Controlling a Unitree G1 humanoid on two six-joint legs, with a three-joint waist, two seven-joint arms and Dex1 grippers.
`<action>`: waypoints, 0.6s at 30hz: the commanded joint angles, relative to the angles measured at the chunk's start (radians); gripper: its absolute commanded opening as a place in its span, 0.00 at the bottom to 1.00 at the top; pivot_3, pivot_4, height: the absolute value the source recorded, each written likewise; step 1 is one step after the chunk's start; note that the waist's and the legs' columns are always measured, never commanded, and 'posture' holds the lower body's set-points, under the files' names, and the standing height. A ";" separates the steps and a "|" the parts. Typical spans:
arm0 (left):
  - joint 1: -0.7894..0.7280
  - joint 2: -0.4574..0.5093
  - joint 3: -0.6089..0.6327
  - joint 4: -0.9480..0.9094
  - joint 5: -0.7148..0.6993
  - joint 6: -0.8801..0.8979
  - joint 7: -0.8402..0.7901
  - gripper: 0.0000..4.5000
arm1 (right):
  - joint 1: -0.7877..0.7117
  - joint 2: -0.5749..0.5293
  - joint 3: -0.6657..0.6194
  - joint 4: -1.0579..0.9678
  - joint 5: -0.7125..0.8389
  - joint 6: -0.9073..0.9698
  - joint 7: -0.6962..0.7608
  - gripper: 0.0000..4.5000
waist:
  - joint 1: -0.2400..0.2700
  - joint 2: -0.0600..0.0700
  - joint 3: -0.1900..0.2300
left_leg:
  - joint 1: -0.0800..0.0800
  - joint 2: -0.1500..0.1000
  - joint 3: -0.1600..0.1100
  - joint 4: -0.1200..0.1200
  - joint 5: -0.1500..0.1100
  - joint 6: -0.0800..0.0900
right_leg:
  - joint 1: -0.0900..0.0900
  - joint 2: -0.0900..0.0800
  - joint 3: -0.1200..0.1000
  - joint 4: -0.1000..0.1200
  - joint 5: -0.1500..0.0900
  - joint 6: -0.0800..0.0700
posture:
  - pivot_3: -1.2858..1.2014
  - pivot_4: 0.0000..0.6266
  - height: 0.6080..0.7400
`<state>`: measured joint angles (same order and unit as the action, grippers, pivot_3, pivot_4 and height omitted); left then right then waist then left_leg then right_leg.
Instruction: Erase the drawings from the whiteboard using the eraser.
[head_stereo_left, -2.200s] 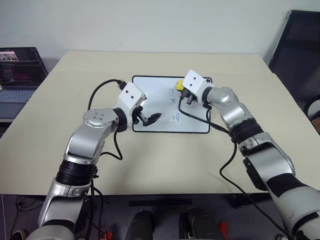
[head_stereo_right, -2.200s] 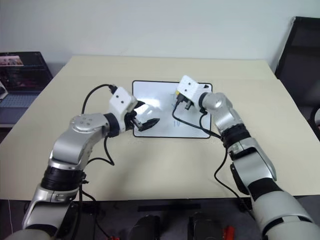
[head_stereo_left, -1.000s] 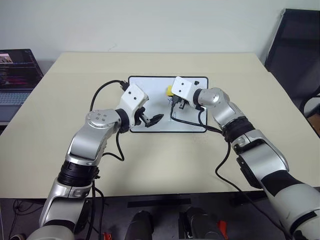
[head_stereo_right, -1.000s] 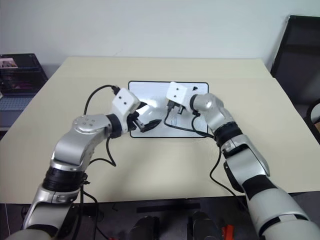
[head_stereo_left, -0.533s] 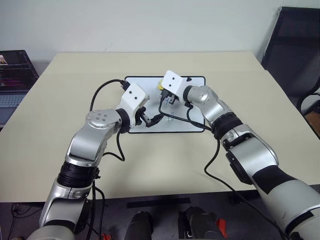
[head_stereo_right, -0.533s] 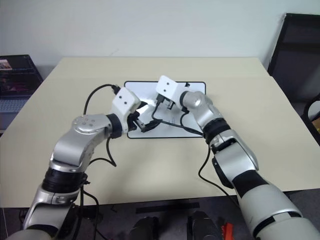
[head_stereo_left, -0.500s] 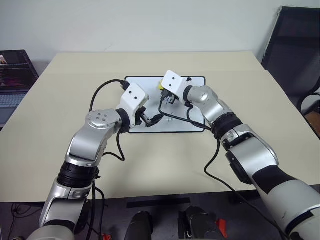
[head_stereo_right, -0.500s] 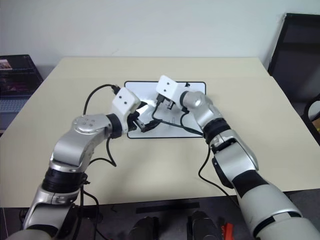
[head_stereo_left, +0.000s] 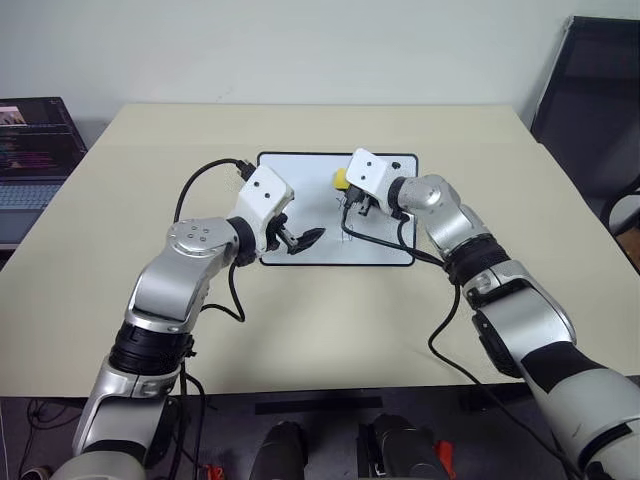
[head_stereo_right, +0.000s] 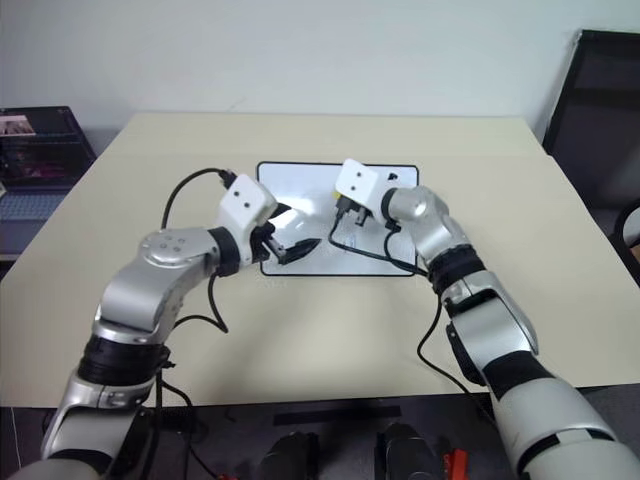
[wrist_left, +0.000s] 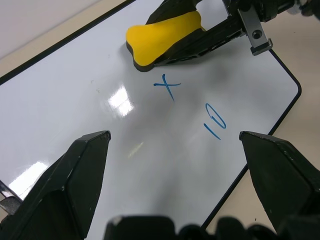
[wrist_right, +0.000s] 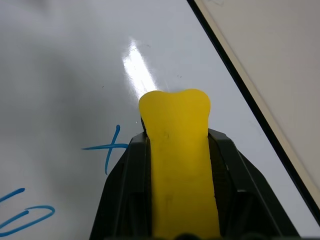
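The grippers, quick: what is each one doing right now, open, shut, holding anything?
Left gripper: open, holding nothing, over the whiteboard.
Right gripper: shut on the eraser.

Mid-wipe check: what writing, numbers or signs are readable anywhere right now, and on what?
"x" in blue marker, on the glossy white black-framed whiteboard, beside the yellow eraser held in the right gripper.
"10" or a "+0"-like blue scribble, on the same board nearer its edge; the reading is uncertain.
Open laptop screen at the table's left: lines of text, too small to read.
No brand or label is legible elsewhere.
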<state>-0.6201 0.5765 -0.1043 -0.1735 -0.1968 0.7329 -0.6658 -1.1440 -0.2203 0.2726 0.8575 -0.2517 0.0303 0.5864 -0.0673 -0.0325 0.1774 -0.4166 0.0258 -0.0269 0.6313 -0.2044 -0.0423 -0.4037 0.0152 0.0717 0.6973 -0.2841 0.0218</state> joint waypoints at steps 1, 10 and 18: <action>0.004 0.023 0.048 0.012 -0.006 -0.028 -0.006 1.00 | 0.025 -0.010 -0.084 -0.114 0.088 0.086 0.025 0.25 | 0.003 0.000 0.000 | 0.000 0.000 0.000 0.000 0.000 0.000 | 0.000 0.000 0.000 0.000 0.000 0.000 | 0.52 0.24 1.00; 0.129 0.017 0.160 -0.013 -0.088 -0.106 -0.026 1.00 | 0.327 -0.039 -0.217 -0.825 0.366 0.464 0.121 0.25 | 0.014 0.000 0.000 | -0.002 0.002 -0.001 -0.003 0.000 0.000 | -0.002 -0.001 -0.001 -0.002 -0.001 -0.002 | 0.52 0.24 1.00; 0.209 -0.024 0.239 -0.031 -0.154 -0.152 -0.010 1.00 | 0.700 -0.167 -0.298 -1.239 0.517 0.618 0.136 0.25 | 0.032 0.000 0.000 | -0.003 0.001 -0.001 -0.001 0.000 0.000 | -0.001 -0.001 -0.001 -0.005 -0.003 0.001 | 0.52 0.24 1.00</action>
<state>-0.4099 0.5493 0.1052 -0.1654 -0.3328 0.6142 -0.6778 -0.4614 -0.3712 0.0129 -0.3003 0.2251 0.6423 0.7185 -0.0355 -0.0322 0.1778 -0.4197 0.0270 -0.0271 0.6301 -0.2047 -0.0424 -0.4047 0.0143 0.0710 0.6922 -0.2871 0.0237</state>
